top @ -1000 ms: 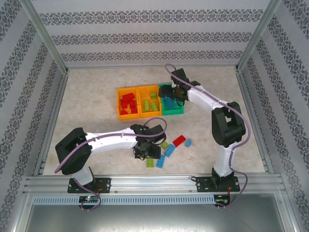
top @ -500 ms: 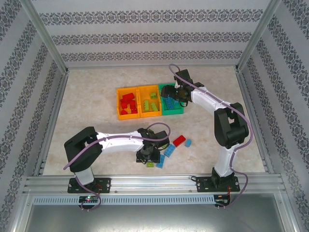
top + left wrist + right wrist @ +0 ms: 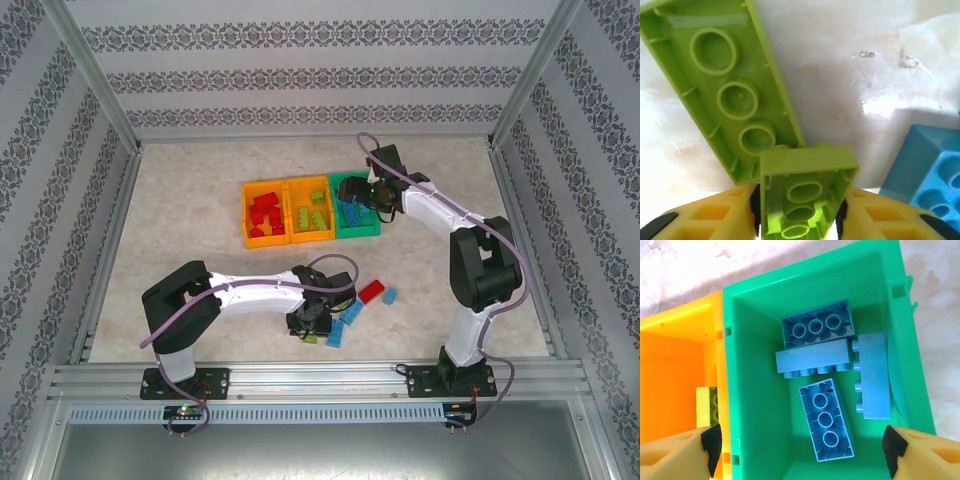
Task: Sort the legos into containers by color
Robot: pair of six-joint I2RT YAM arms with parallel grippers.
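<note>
Light: bright, even and diffuse, from overhead.
Top view: sharp throughout; short, soft shadows on the table [image 3: 200, 200].
Left wrist view: extreme close-up; white glare patch on the table right of centre; lime brick [image 3: 805, 190] shaded in its hollow; yellow fingers [image 3: 705, 215] soft at the bottom edge.
Right wrist view: green bin [image 3: 755, 390] crisp and saturated; fingers blurred in the lower corners.

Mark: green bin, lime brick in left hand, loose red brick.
green bin [image 3: 757, 405]: right wrist view, bare inner wall.
lime brick [image 3: 807, 161]: left wrist view, its side wall.
red brick [image 3: 371, 291]: top external view, its middle.
</note>
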